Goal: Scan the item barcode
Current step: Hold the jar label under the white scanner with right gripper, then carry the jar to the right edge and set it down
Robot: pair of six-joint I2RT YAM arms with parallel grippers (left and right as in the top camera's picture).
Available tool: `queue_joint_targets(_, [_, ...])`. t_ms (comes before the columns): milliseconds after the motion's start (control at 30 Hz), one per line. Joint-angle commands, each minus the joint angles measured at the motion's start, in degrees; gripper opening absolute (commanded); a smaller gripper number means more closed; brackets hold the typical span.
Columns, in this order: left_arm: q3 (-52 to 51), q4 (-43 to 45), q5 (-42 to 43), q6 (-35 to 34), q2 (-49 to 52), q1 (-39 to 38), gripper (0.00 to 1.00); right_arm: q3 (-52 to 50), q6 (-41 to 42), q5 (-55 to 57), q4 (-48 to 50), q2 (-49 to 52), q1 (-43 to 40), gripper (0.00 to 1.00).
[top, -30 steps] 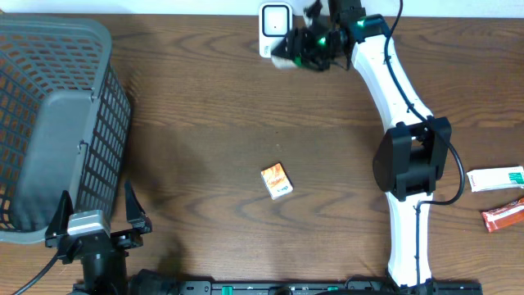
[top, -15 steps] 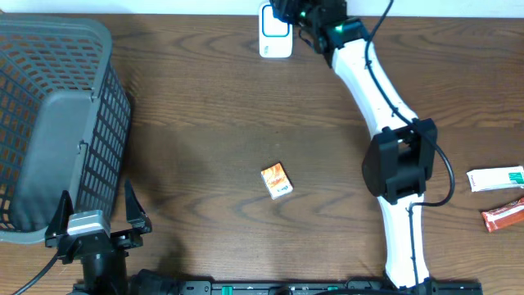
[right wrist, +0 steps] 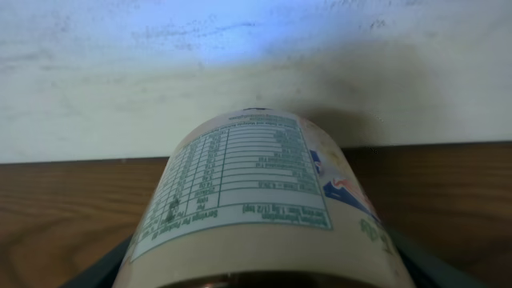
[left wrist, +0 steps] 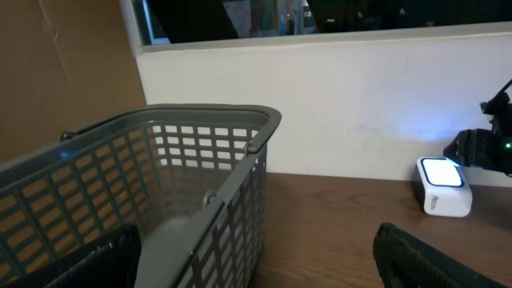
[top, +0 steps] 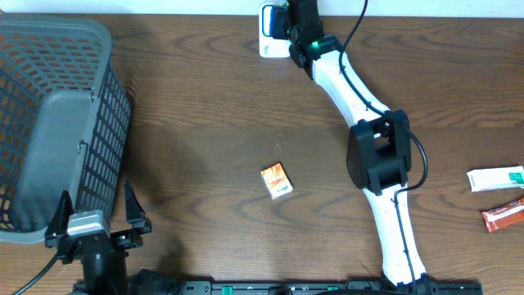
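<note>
A brown wooden table [top: 205, 123] runs up to a white wall, and a grey mesh basket [top: 49, 123] sits just beyond the left claw [top: 97, 216], whose fingers are spread wide around nothing. The right claw [top: 293, 23], stretched to the far edge, grips a cylindrical container [right wrist: 256, 200] with its nutrition label up, right at the lit white scanner [left wrist: 444, 192]. A small orange box [top: 277, 180] lies well short of it, mid-table.

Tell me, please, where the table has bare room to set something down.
Widest: the tabletop between the basket, the scanner and the small box. Also free: between the right arm and the packets. Crowded: around the scanner, where the right claw holds the container.
</note>
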Motion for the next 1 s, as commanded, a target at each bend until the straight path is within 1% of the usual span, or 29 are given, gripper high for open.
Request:
queue_joint_targets(0, [-0.2, 0.13, 0.31, 0.74, -0.59, -0.24, 0.91, 1.33, -4.04, 4.2, 1.42, -1.11, 0.26, 0.57])
queue_joint_targets(167, [-0.2, 0.13, 0.31, 0.74, -0.59, -0.24, 0.91, 1.49, -4.5, 4.7, -0.39, -1.16, 0.33, 0.56])
queue_joint_targets(233, [-0.2, 0.11, 0.31, 0.74, -0.59, -0.24, 0.91, 2.71, -4.52, 4.72, -3.15, -1.53, 0.26, 0.56])
queue_joint_targets(300, [-0.2, 0.11, 0.31, 0.74, -0.59, -0.24, 0.91, 4.83, -4.52, 5.62, -8.09, -2.64, 0.22, 0.56])
queue_joint_targets(333, [-0.2, 0.11, 0.31, 0.74, -0.59, -0.24, 0.91, 6.67, -4.52, 7.28, -12.04, -3.72, 0.13, 0.56])
queue_joint_targets(367, [-0.2, 0.11, 0.31, 0.74, -0.59, -0.24, 0.91, 10.49, -4.52, 11.91, -20.57, -6.05, -0.22, 0.55])
queue_joint_targets(433, [-0.2, 0.11, 0.31, 0.74, -0.59, -0.24, 0.91, 12.63, -4.5, 14.53, -25.9, -7.61, -0.61, 0.55])
queue_joint_targets(467, [-0.2, 0.13, 0.31, 0.74, -0.59, -0.24, 0.91, 14.08, -4.44, 16.28, -30.18, -8.83, -1.07, 0.54])
queue_joint_targets(533, [-0.2, 0.13, 0.31, 0.74, -0.59, -0.24, 0.91, 15.82, -2.75, 19.15, -37.62, -11.19, -2.21, 0.5])
queue_joint_targets(567, [-0.2, 0.15, 0.31, 0.74, -0.59, -0.24, 0.91, 16.15, -1.66, 20.09, -41.2, -12.52, -2.97, 0.5])
queue_joint_targets(733, [-0.2, 0.31, 0.33, 0.74, -0.59, -0.24, 0.91, 16.15, 4.28, 20.5, -56.24, -17.29, -9.2, 0.5])
queue_joint_targets(833, [-0.2, 0.31, 0.33, 0.72, -0.59, -0.24, 0.91, 16.09, 6.91, 19.5, -63.39, -17.55, -15.56, 0.49])
queue_joint_targets(967, [-0.2, 0.31, 0.33, 0.74, -0.59, -0.24, 0.91, 13.75, 8.15, 13.16, -67.25, -16.46, -24.98, 0.47])
